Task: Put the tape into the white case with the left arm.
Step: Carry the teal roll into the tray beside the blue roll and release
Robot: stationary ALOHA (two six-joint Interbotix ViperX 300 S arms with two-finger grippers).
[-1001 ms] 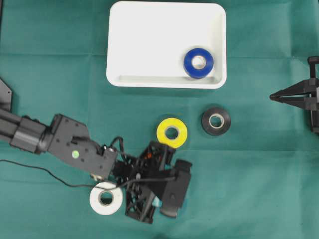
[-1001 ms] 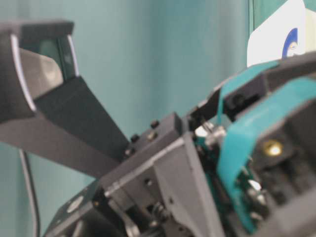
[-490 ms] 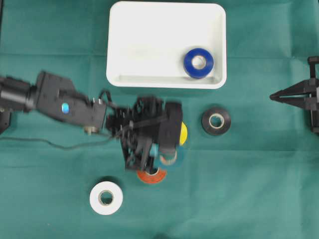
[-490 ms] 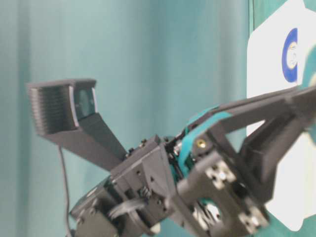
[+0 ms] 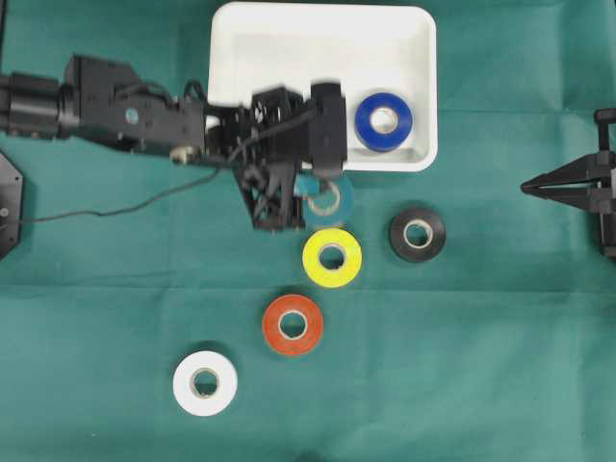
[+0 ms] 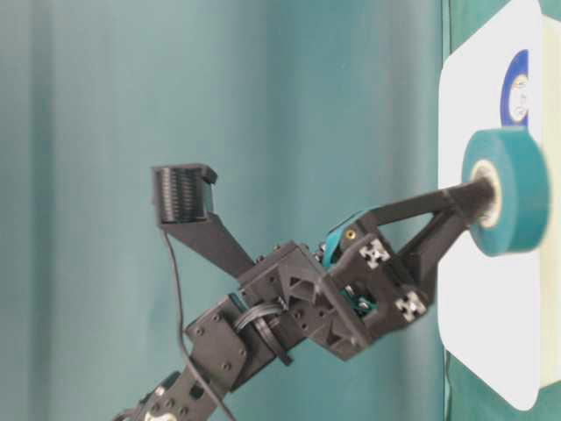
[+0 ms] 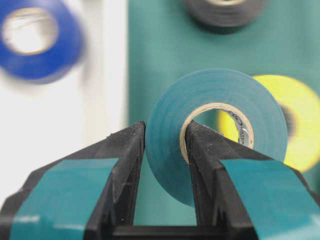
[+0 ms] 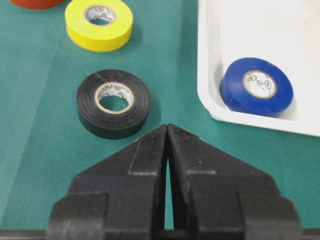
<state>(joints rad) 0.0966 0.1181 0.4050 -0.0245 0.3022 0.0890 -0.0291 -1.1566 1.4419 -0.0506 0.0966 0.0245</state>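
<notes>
Green cloth (image 5: 500,366), left arm (image 5: 135,111) fingers (image 7: 125,165) pinching teal tape (image 7: 220,125)

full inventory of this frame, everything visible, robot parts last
white case: 1, white, top centre of the cloth
blue tape roll: 1, blue, lying flat inside the case at its right end
teal tape roll: 1, teal, pinched through its wall by the left gripper, at the case's near edge
yellow tape roll: 1, yellow, on the cloth below the case
black tape roll: 1, black, right of the yellow one
orange tape roll: 1, orange, below-left of the yellow one
white tape roll: 1, white, lower left
green cloth: 1, green, covers the table
left gripper: 1, black with teal bands, shut on the teal roll
right gripper: 1, plain black, shut, empty, at the right edge
</notes>
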